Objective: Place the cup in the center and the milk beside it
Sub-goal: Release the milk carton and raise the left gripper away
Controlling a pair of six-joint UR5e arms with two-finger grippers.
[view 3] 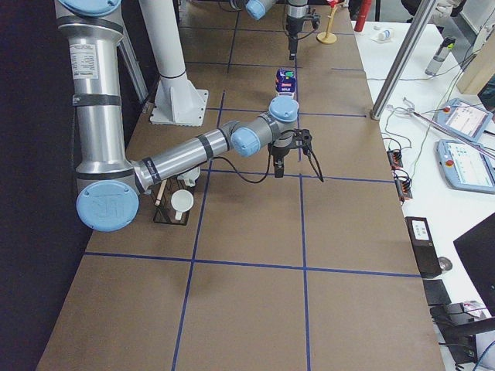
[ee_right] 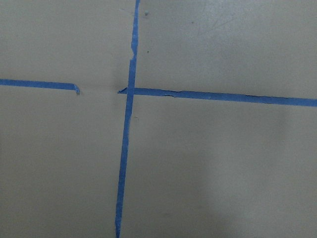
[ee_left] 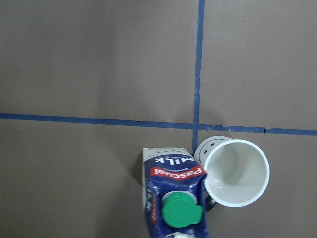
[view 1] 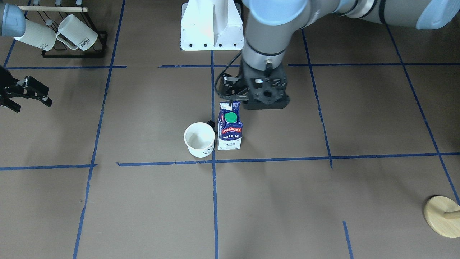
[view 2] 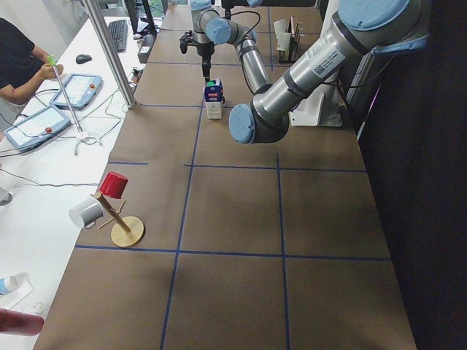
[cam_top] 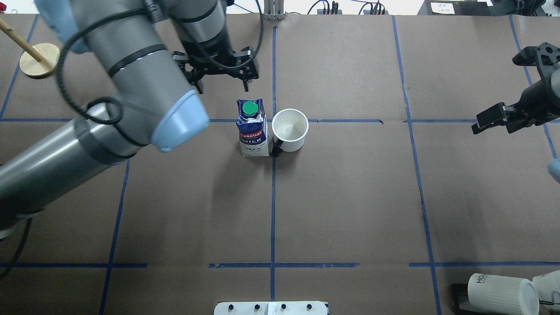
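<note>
The cup (cam_top: 290, 130), a white mug with a black handle, stands upright right by the center crossing (cam_top: 274, 120). Its smiley face shows in the front-facing view (view 1: 199, 139). The milk (cam_top: 252, 128) stands upright close beside it, just across the tape line, and also shows in the front-facing view (view 1: 230, 126). My left gripper (cam_top: 223, 85) is open and empty, raised just beyond the carton and clear of it. Its wrist view looks down on the milk (ee_left: 176, 198) and the cup (ee_left: 237, 172). My right gripper (cam_top: 496, 92) is open and empty, far off at the table's right side.
A black rack with two ribbed "HOME" mugs (view 1: 72, 32) sits near the robot's right side. A wooden mug stand (cam_top: 39, 59) is at the far left corner. The white robot base (view 1: 212, 28) is behind the center. The left arm (cam_top: 131, 87) stretches over the left half.
</note>
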